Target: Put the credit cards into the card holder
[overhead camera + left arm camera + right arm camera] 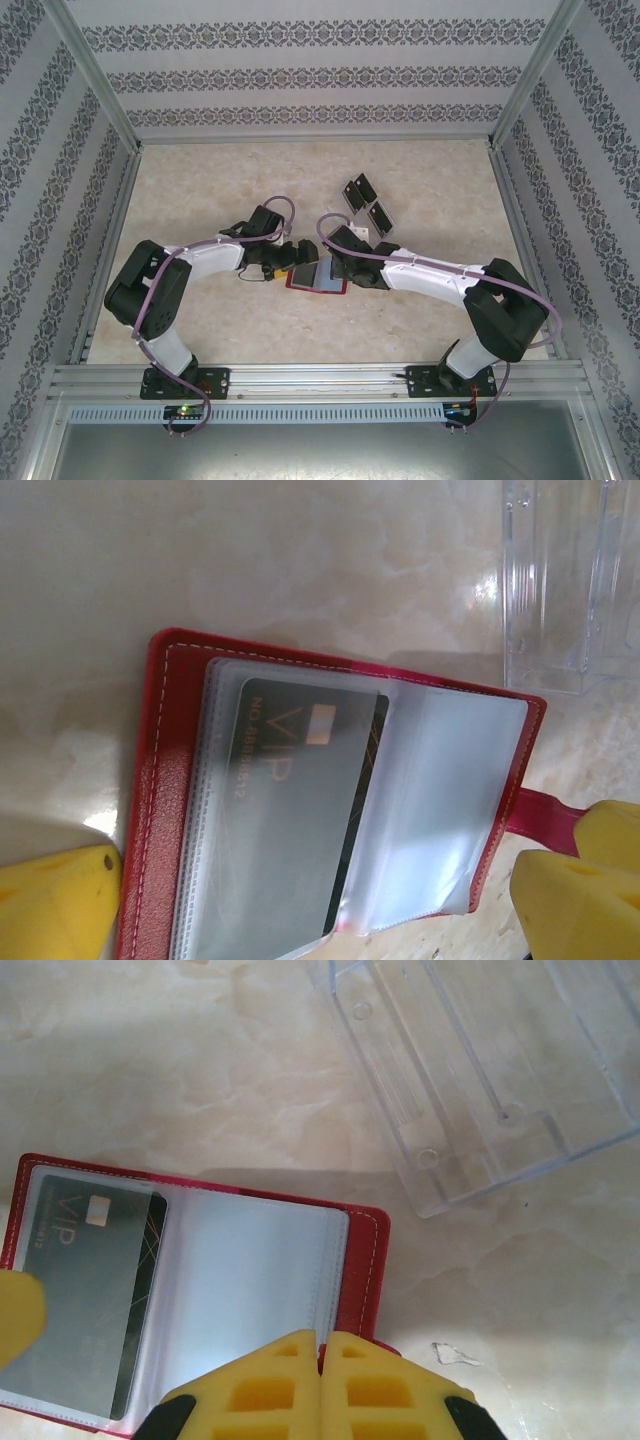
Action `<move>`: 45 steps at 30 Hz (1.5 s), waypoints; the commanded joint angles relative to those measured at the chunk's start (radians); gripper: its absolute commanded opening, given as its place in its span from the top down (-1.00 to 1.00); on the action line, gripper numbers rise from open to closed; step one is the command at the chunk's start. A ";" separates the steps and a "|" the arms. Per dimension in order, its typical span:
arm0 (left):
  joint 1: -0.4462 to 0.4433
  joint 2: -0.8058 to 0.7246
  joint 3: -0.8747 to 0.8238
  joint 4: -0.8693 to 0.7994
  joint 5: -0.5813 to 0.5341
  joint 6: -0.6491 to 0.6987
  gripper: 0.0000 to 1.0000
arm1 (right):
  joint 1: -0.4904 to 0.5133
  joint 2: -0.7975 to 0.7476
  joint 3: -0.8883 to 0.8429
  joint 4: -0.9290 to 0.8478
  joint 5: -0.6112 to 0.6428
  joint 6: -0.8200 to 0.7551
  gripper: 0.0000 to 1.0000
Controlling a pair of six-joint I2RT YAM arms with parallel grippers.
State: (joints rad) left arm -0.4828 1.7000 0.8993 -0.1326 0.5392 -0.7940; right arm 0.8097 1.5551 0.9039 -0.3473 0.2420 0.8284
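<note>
The red card holder [316, 281] lies open on the table between my two grippers. One black credit card [300, 810] marked VIP sits in a clear inner pocket on its left page [90, 1290]. More black credit cards [367, 203] stand further back on the table. My left gripper [320, 915] is open, its yellow fingers [60, 900] standing either side of the holder's near end. My right gripper [321, 1352] is shut at the holder's red edge [360, 1270] by the closing tab [540, 823], with a sliver of red between its tips.
A clear plastic tiered rack [480, 1070] stands just beyond the holder [570, 580]. Metal frame posts and patterned walls enclose the beige marble-look table [200, 190], with free surface to the left and right of the arms.
</note>
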 commanded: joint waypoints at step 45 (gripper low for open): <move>-0.299 0.090 0.081 0.514 0.022 -0.324 -1.00 | -0.200 -0.267 -0.357 0.195 -0.121 0.126 1.00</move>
State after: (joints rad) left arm -0.7597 1.7596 0.9516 0.3309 0.5686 -1.1080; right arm 0.6231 1.3182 0.5663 -0.1669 0.1291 0.9382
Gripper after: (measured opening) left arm 0.999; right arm 0.066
